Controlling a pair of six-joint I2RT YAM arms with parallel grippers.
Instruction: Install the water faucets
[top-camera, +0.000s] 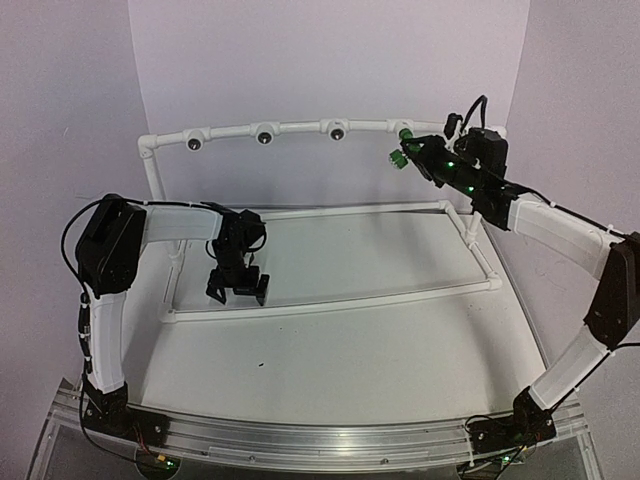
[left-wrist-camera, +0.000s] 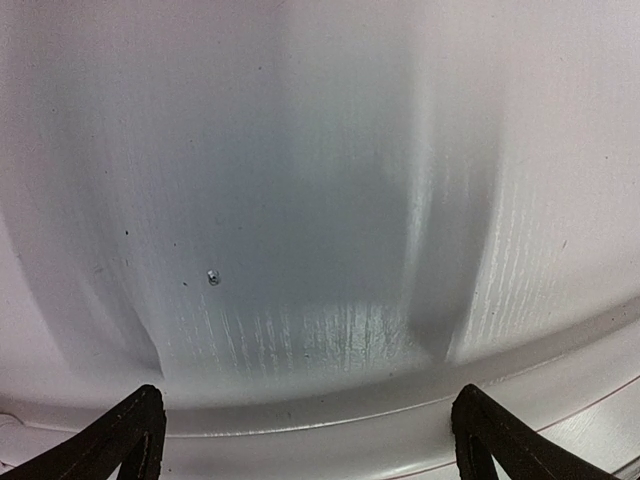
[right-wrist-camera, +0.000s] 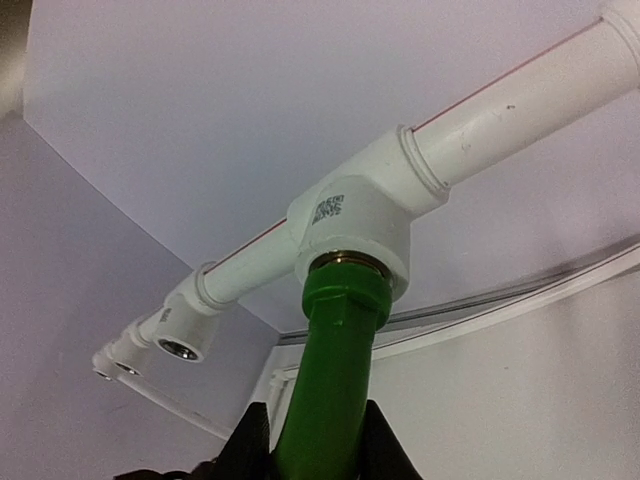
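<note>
My right gripper (top-camera: 410, 152) is shut on the bright-green faucet (right-wrist-camera: 335, 380), also seen in the top view (top-camera: 402, 146). The faucet's end sits in the socket of the second white tee fitting (right-wrist-camera: 355, 225) from the right on the raised back pipe (top-camera: 300, 128). Its silver ribbed end is partly in view at the fitting. Other tee fittings (right-wrist-camera: 185, 325) with open dark holes run along the pipe to the left (top-camera: 265, 135). My left gripper (top-camera: 238, 290) is open and empty, hovering low over the white table near the front pipe of the frame (left-wrist-camera: 330, 420); its black fingertips (left-wrist-camera: 130, 440) show at the bottom corners.
A white pipe frame (top-camera: 330, 300) lies on the table, with an upright post at the back left (top-camera: 152, 170). White walls stand behind and at both sides. A small screw (left-wrist-camera: 212, 277) sits in the table surface below the left gripper.
</note>
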